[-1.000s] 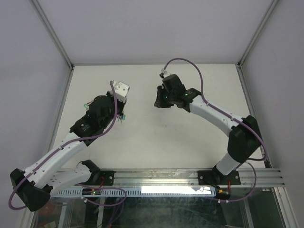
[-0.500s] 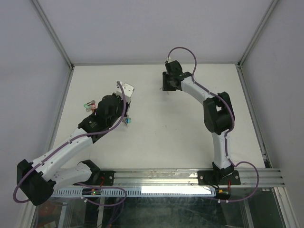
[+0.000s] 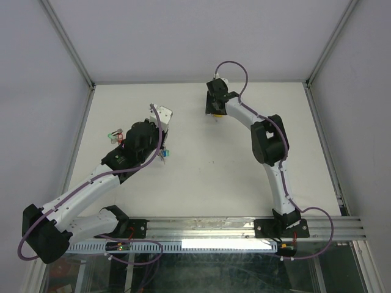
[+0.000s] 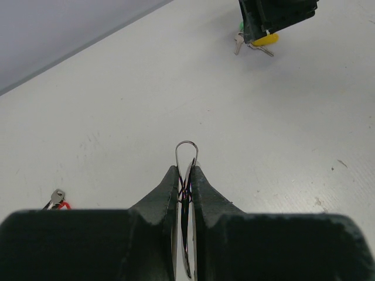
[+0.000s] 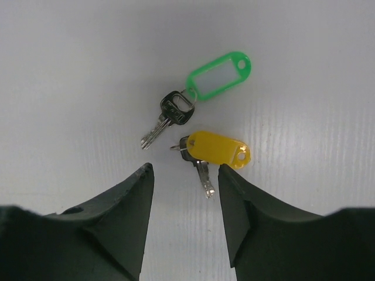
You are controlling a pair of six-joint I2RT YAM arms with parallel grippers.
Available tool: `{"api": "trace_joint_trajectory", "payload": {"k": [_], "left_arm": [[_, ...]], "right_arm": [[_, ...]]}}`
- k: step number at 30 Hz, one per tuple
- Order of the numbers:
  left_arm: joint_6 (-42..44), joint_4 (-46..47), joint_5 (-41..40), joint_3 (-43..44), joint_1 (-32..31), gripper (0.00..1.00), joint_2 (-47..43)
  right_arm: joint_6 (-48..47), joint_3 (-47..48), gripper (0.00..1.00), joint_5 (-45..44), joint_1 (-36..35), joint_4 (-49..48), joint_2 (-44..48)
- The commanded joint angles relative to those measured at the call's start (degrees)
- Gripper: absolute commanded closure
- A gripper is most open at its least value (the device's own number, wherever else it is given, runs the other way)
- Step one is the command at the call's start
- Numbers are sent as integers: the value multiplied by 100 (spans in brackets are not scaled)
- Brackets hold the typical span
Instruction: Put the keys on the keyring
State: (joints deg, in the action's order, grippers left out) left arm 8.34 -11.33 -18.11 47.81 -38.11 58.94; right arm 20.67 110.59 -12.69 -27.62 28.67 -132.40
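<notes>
My left gripper (image 4: 186, 171) is shut on the keyring (image 4: 186, 151), a thin silver wire loop that sticks out past the fingertips. In the top view the left gripper (image 3: 162, 149) hovers left of centre, with blue tags (image 3: 163, 156) hanging under it. Two keys lie together on the table at the back. One carries a green tag (image 5: 220, 75), the other a yellow tag (image 5: 219, 147). My right gripper (image 5: 184, 171) hangs directly over them, open, with the yellow-tagged key's blade just ahead of the gap. In the top view the right gripper (image 3: 215, 110) is at the far centre.
A small key with a red tag (image 4: 57, 198) lies on the table left of the left gripper. Red and green tags (image 3: 115, 132) show beside the left wrist. Grey walls and metal frame rails enclose the white table (image 3: 201, 171).
The right arm has stretched out toward the back of the table, come over the two keys and opened its jaws. The left arm shifted slightly lower, still holding the ring.
</notes>
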Motion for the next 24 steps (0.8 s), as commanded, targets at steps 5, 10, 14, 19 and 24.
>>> {"api": "trace_joint_trajectory", "payload": {"k": [5, 10, 14, 19, 24], "left_arm": [[-34, 420, -79, -12, 76, 100, -23], [-22, 416, -92, -10, 78, 100, -36], [-6, 436, -76, -17, 75, 100, -31], [1, 439, -79, -13, 89, 100, -31], [6, 438, -70, -20, 87, 100, -31]], "right_arm": [[458, 515, 49, -922, -150, -242, -226], [418, 847, 50, -881, -156, -173, -505], [382, 1046, 54, -850, -165, -101, -645], [364, 1106, 57, -867, -167, -12, -706], [342, 1081, 62, -860, -165, 31, -731]]}}
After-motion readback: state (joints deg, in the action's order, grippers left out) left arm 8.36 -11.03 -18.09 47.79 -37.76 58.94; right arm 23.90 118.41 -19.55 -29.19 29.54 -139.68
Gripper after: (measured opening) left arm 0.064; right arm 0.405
